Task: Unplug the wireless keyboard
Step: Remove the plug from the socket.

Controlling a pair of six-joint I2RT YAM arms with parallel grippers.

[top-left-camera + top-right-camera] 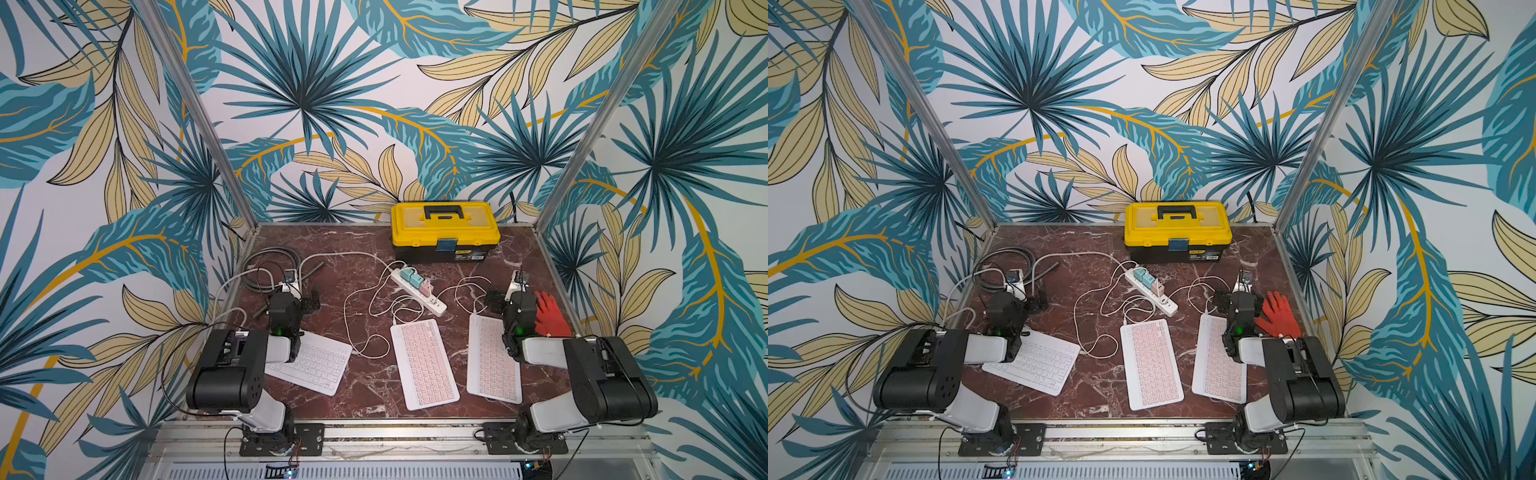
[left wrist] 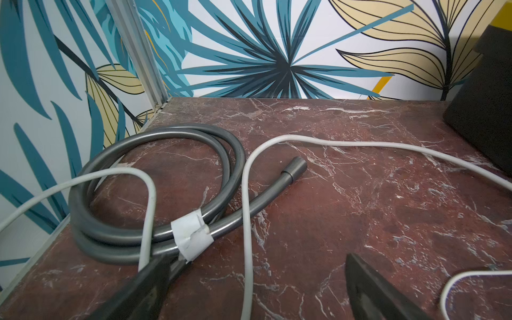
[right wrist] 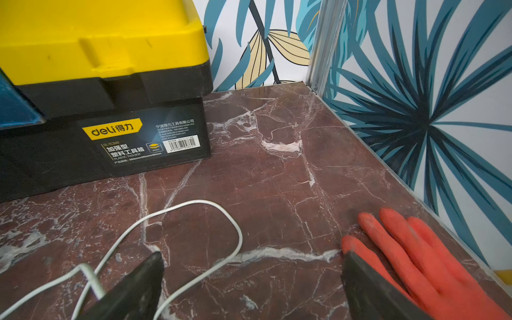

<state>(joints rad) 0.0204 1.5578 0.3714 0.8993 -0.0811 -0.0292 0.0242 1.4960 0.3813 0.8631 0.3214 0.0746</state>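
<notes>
Three keyboards lie on the marble table (image 1: 365, 390): a white one (image 1: 309, 365) at the left, a pink one (image 1: 424, 363) in the middle and another pink one (image 1: 492, 359) at the right. Thin white cables (image 1: 376, 303) run from them to a white power strip (image 1: 417, 289) that carries teal and pink chargers. My left gripper (image 1: 297, 293) hovers open behind the white keyboard, a thick white cord (image 2: 246, 221) passing between its fingers untouched. My right gripper (image 1: 515, 291) is open behind the right keyboard, over a thin cable loop (image 3: 194, 210).
A yellow and black toolbox (image 1: 444, 230) stands at the back. A coiled grey hose (image 2: 155, 188) lies at the back left. A red glove (image 3: 421, 257) lies by the right wall, right beside my right gripper's finger. Patterned walls close in three sides.
</notes>
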